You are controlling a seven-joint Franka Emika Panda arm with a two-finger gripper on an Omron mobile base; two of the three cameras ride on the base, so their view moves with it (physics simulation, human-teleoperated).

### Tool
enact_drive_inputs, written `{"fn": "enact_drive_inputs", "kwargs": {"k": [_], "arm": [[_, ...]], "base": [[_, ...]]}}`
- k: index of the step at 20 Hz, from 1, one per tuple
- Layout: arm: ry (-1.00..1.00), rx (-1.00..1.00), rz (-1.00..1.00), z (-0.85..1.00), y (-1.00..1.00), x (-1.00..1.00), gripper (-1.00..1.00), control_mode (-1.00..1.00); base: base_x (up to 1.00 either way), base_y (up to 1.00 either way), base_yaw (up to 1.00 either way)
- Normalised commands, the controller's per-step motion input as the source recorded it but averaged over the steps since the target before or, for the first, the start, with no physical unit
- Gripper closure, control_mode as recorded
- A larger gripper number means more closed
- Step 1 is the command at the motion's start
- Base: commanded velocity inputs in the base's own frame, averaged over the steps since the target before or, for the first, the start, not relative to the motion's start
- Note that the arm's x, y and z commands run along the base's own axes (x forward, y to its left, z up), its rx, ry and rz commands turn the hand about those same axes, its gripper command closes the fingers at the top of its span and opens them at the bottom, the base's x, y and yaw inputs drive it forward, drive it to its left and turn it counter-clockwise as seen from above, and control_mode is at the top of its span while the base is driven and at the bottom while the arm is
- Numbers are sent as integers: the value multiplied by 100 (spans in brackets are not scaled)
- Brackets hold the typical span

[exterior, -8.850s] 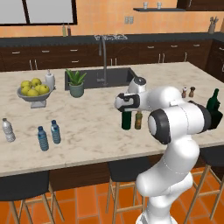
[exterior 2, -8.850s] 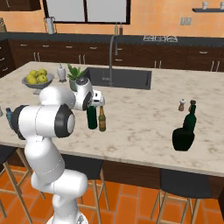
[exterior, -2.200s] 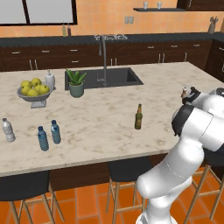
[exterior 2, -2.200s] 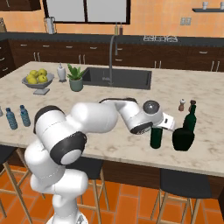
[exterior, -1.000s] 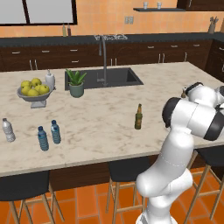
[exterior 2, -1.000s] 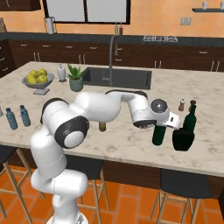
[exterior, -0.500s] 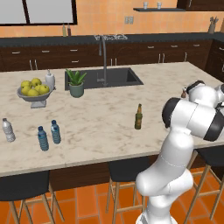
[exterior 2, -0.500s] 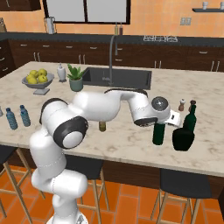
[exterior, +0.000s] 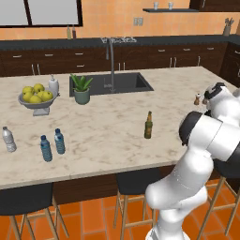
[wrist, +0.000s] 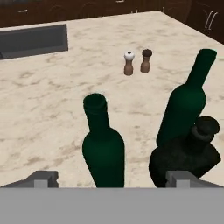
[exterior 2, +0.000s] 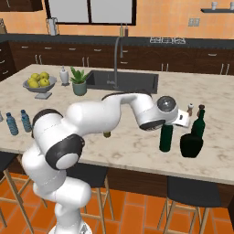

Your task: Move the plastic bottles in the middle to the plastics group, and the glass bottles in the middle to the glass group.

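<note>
A marble kitchen table fills the centre of every view. At the lower middle of the hand view, the tall green wine bottle (wrist: 103, 148) stands upright between the parted fingers of the tool (wrist: 111, 178), just beside the glass group (wrist: 186, 140) at lower right. It looks set down; backing the tool straight off, without brushing the neck, should keep it standing. The brown amber bottle (exterior: 148, 125) waits mid-table, and three plastic bottles (exterior: 46, 149) sit at left.

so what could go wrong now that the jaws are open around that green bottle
1. The gripper stands open with the green bottle between its fingers; pulling back sideways could tip it.
2. The squat bottle and tall-necked bottle stand close beside it, so a swing may knock them.
3. The brown bottle is not yet moved.
</note>
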Motion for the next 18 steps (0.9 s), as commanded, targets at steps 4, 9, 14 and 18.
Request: {"fn": "enact_drive_inputs", "kwargs": {"k": [4, 9, 14, 18], "arm": [[0, -10, 3, 89, 61, -24, -100, -100], [-3, -17, 1, 87, 100, -3, -100, -100], [0, -13, 1, 43, 100, -19, -100, -100], [0, -10, 6, 24, 100, -31, -100, -100]], "base": [[0, 0, 0], [0, 0, 0], [0, 0, 0], [0, 0, 0]]}}
